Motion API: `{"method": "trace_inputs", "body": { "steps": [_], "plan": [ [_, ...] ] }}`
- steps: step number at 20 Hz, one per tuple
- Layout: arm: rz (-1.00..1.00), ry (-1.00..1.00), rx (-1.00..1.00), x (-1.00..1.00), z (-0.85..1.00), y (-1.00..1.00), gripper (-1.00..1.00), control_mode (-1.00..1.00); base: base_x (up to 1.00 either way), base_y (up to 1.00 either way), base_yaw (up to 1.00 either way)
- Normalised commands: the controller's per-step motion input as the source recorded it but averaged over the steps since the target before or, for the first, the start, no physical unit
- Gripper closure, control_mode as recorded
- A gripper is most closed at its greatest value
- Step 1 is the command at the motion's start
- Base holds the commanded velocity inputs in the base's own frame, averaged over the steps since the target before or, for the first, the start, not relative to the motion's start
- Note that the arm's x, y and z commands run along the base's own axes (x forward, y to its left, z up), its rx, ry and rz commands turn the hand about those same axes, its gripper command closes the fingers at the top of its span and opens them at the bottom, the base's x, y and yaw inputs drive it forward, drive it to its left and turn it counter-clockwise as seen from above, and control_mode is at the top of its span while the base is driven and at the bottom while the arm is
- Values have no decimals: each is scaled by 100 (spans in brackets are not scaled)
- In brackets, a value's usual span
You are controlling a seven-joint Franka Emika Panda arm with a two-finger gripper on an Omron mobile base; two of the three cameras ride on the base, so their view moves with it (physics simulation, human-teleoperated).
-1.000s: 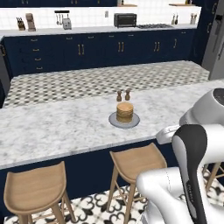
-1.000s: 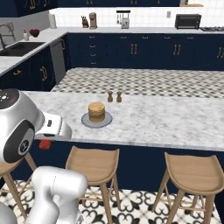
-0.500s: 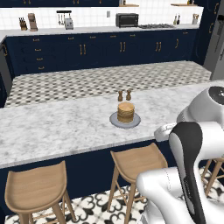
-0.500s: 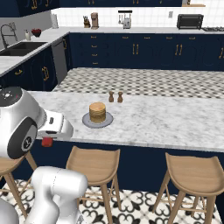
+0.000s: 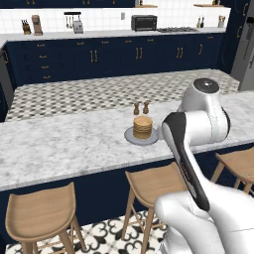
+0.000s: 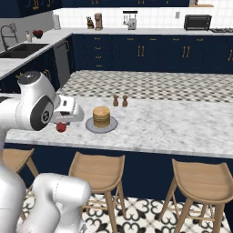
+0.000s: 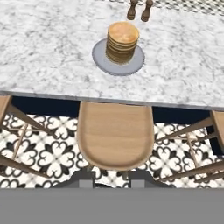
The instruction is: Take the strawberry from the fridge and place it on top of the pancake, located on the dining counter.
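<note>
The strawberry (image 6: 61,128) is a small red berry held under my gripper (image 6: 62,124), which is shut on it short of the pancake (image 6: 101,116), above a stool in front of the dining counter. The tan pancake stack sits on a small grey plate (image 6: 91,128). In the hand view my gripper (image 7: 112,180) hangs over a wooden stool (image 7: 116,131), with the pancake (image 7: 123,37) and its plate (image 7: 101,59) ahead on the dining counter (image 7: 43,48). From the left base view the pancake (image 5: 143,127) stands just left of my arm, which hides the hand.
Two small brown shakers (image 6: 119,100) stand right behind the plate. Wooden stools (image 6: 99,171) line the counter's near side. Navy cabinets with a toaster oven (image 5: 144,22) run along the back wall, across a patterned floor.
My arm has swung in toward the pancake, carrying the strawberry up and closer to the plate. The base and the pancake have stayed put.
</note>
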Motion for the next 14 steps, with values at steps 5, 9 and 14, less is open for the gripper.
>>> {"method": "trace_inputs", "body": {
  "steps": [5, 9, 14],
  "plan": [
    [0, 11, 7, 100, 5, -1, 100, -100, 0, 0, 0],
    [0, 4, 16, 100, 4, 0, 100, -100, 0, 0, 0],
    [0, 4, 6, 100, 0, -1, 100, -100, 0, 0, 0]
  ]
}}
